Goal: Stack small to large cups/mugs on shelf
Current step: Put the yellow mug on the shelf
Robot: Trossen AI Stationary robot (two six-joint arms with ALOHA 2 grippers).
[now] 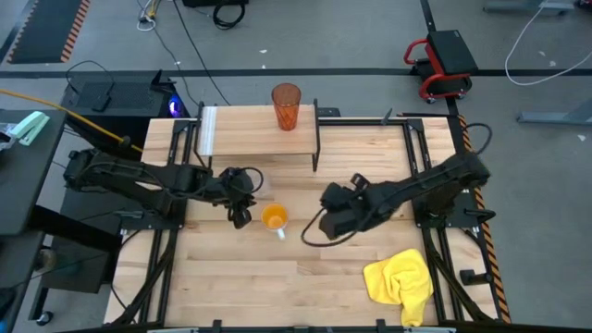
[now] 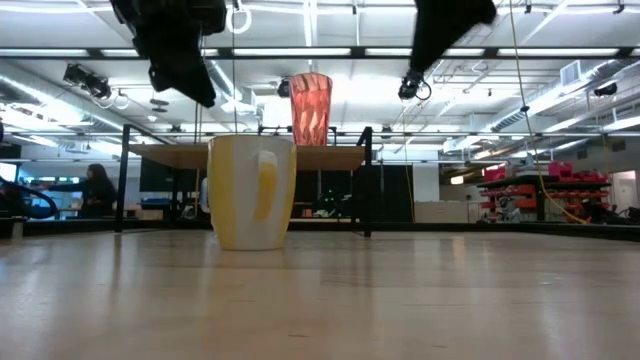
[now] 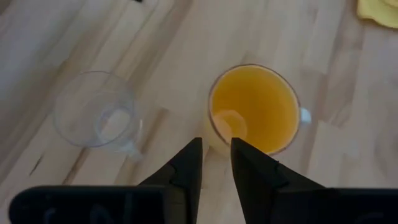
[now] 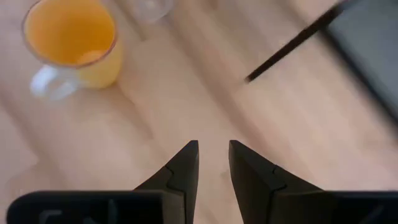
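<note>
Orange ribbed translucent tumbler [image 1: 286,106] stands on the raised light-wood shelf [image 1: 250,134], apparently as stack base; orange ceramic mug [image 1: 274,218] and small clear glass [image 3: 97,117] wait on the worktop [image 1: 277,277], left claw [image 3: 216,158] released just above the mug's rim, right claw [image 4: 213,163] parted, empty, nearby.

My high camera looks straight down on the whole bench [image 1: 305,277], my low one sits level at bench height facing the room, and both wrist cameras peer down close past their fingers, all four sharing the orange mug [image 1: 274,218].
</note>
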